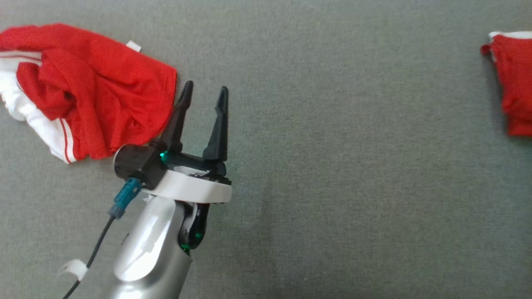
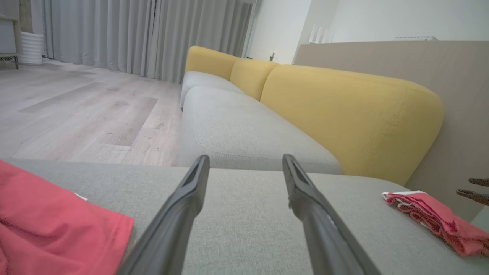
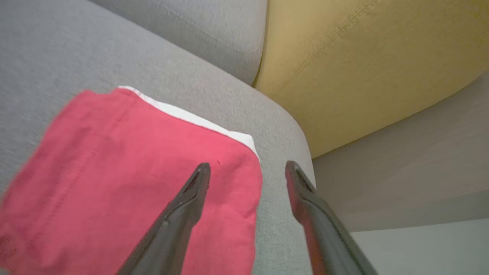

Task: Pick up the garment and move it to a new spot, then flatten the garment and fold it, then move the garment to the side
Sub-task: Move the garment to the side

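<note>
Grey sofa seat (image 1: 332, 166) has a crumpled garment (image 1: 91, 91) at left and a folded garment (image 1: 515, 83) at far right edge. Left gripper (image 1: 206, 86) spread, empty, beside the heap. Right gripper (image 3: 247, 165) spread over the fold, holding nothing. Prob. best: lift straight up w/o snagging cloth.

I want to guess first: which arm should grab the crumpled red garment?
Left, probably. The left gripper stands open right beside the crumpled red garment; the right gripper hangs open by the folded garment.
</note>
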Controlling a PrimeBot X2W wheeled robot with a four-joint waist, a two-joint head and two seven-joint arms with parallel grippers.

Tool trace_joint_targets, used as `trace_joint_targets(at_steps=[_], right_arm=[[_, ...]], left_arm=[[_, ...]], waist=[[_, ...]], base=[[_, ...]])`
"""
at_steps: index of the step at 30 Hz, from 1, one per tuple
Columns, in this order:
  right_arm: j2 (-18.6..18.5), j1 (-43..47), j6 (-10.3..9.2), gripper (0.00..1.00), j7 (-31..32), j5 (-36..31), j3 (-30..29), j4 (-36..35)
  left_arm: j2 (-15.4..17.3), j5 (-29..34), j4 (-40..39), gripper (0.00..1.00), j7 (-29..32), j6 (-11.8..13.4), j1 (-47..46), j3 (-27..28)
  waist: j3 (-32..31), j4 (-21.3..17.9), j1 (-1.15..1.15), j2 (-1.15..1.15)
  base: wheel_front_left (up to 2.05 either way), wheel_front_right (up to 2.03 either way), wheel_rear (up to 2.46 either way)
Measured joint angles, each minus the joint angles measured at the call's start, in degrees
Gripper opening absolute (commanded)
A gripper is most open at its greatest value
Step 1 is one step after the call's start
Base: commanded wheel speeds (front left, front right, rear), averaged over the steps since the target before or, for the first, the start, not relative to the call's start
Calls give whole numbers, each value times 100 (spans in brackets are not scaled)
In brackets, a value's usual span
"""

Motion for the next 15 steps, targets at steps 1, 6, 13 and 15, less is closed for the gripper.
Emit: trace_joint_targets(at_steps=[1, 6, 13, 15], right_arm=[[109, 5, 0, 100, -59, -8, -76, -7], [620, 142, 0, 100, -382, 21, -158, -268], [1568, 327, 0, 100, -771, 229, -676, -1003], [1873, 458, 0, 100, -916, 292, -803, -1278]], left_arm=[[-1, 1, 5, 100, 0, 1, 11, 49], [0, 42, 5, 100, 0, 3, 198, 347], [0, 109, 3, 100, 0, 3, 587, 750], [0, 167, 5, 100, 0, 2, 693, 884]], waist=[[-67, -15, 0, 0], [-443, -125, -1, 0], [-972, -312, -2, 0], [-1107, -360, -1, 0]], base=[[0, 0, 0], [0, 0, 0], [0, 0, 0], [0, 0, 0]])
